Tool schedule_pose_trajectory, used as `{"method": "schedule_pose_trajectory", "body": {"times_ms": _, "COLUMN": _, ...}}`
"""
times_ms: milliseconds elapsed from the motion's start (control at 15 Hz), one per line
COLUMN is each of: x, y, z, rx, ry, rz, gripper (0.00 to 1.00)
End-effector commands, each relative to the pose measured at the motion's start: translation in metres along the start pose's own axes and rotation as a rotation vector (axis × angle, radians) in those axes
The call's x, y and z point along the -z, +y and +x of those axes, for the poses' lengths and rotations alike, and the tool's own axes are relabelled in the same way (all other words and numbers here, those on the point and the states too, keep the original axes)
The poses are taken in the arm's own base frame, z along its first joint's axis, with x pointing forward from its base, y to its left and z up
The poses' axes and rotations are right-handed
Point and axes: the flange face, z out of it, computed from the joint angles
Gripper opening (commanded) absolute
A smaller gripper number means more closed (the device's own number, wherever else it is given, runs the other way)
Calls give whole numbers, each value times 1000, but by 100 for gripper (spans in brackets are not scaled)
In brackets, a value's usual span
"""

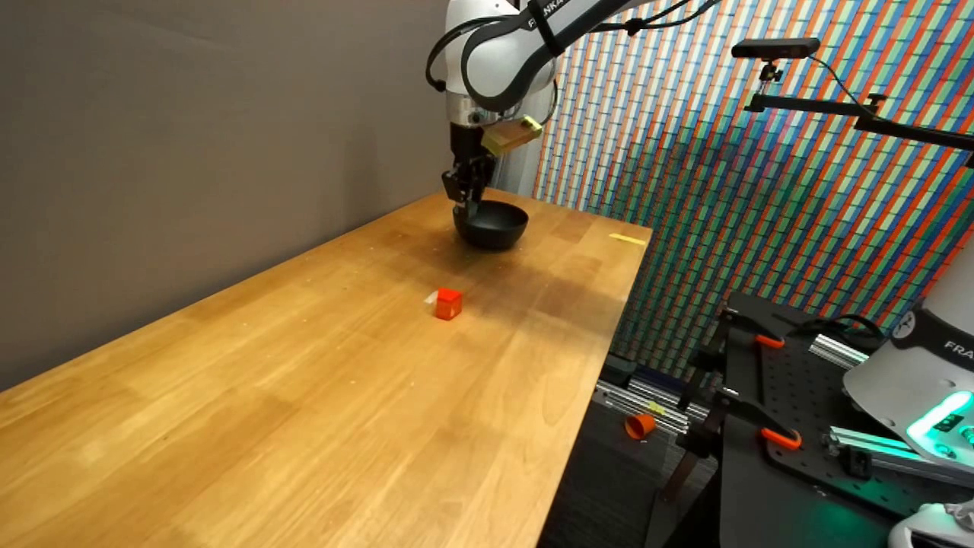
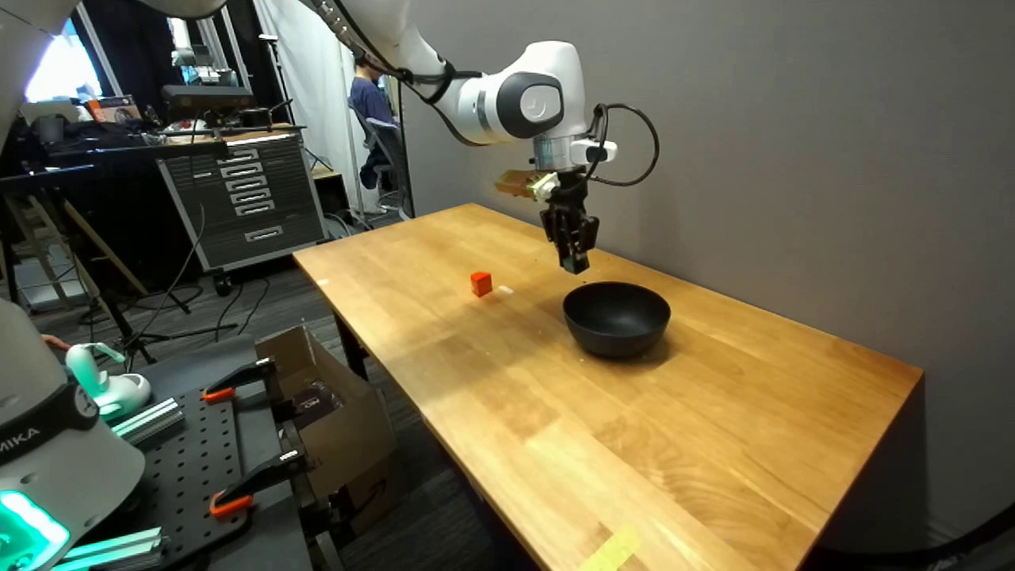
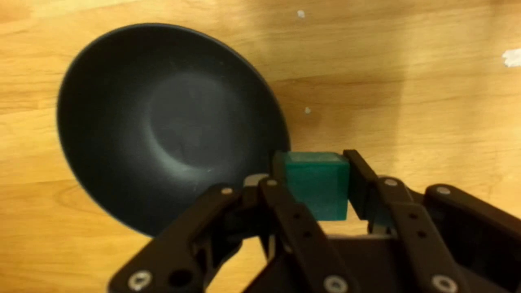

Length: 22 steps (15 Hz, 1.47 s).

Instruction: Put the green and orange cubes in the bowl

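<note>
1. My gripper (image 3: 316,177) is pinching the green cube (image 3: 319,191); its two fingers (image 3: 361,183) press on opposite sides of this cube, and it hangs in the air with them.
2. The black bowl (image 3: 183,122) stands lower than the gripper and to its side. In the wrist view its rim goes out of my sight behind a finger (whether some part of the cube is above the bowl, I cannot tell).
3. In both exterior views, the orange-red cube (image 2: 481,285) rests on the wooden table (image 1: 304,396), lower than the gripper and well apart from it, with a small white scrap (image 2: 505,289) near the cube.
4. Higher than the gripper, a black cable (image 2: 654,143) makes a loop beside the arm (image 2: 492,107).
5. Also well apart from the gripper, a strip of yellow tape (image 1: 628,238) lies on the table.
</note>
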Motion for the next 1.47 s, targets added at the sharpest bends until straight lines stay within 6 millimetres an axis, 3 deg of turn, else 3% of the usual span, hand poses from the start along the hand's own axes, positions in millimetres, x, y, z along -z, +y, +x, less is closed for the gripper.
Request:
{"method": "schedule_pose_trajectory", "body": {"times_ms": 0, "x": 10, "y": 19, "z": 8, "rx": -96, "ry": 45, "rz": -80, "gripper": 16}}
{"method": "schedule_pose_trajectory", "body": {"times_ms": 133, "x": 6, "y": 27, "z": 9, "rx": -131, "ry": 32, "rz": -95, "gripper": 18}}
{"method": "schedule_pose_trajectory", "body": {"times_ms": 200, "x": 4, "y": 28, "z": 8, "rx": -129, "ry": 18, "rz": -89, "gripper": 65}}
{"method": "schedule_pose_trajectory", "body": {"times_ms": 333, "x": -1, "y": 27, "z": 5, "rx": -138, "ry": -5, "rz": -85, "gripper": 73}}
{"method": "schedule_pose_trajectory", "body": {"times_ms": 533, "x": 0, "y": 10, "z": -1, "rx": -106, "ry": -50, "rz": -43, "gripper": 96}}
{"method": "schedule_pose_trajectory", "body": {"times_ms": 933, "x": 4, "y": -54, "z": -18, "rx": -37, "ry": -162, "rz": 81, "gripper": 100}}
{"method": "schedule_pose_trajectory", "body": {"times_ms": 1400, "x": -14, "y": -106, "z": -39, "rx": 36, "ry": -219, "rz": 142, "gripper": 100}}
